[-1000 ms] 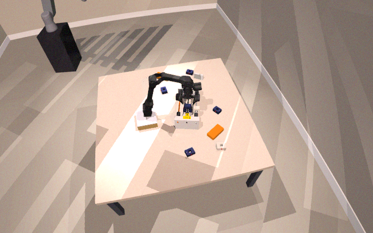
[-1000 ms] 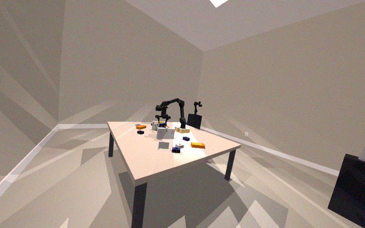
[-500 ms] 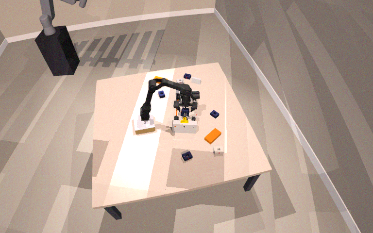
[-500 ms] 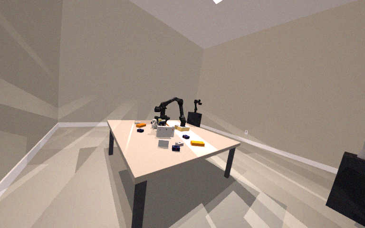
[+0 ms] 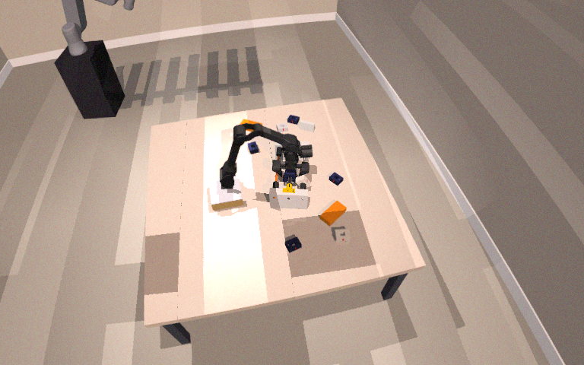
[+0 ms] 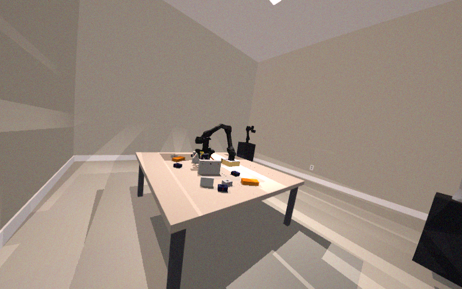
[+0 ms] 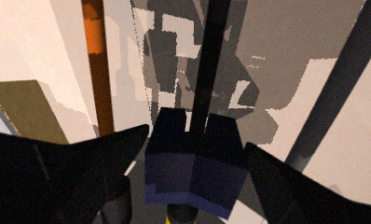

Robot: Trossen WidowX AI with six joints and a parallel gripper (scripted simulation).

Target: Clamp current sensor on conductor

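Sensor (image 5: 289, 175) (image 6: 204, 156) (image 7: 192, 175) is sitting round the black conductor (image 7: 208, 61).
The hand (image 5: 290, 169) (image 6: 204, 152) (image 7: 196, 137) is standing open, its fingers flanking the sensor.

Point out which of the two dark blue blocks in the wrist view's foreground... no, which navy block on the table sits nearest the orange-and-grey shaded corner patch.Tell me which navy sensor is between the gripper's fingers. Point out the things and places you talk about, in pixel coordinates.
The navy sensor (image 5: 289, 175) (image 7: 171, 170) at the black conductor (image 7: 205, 79), between the open gripper's (image 5: 289, 185) (image 7: 198, 135) fingers; the other navy ones lie out on the table (image 5: 172, 180) (image 6: 162, 186).
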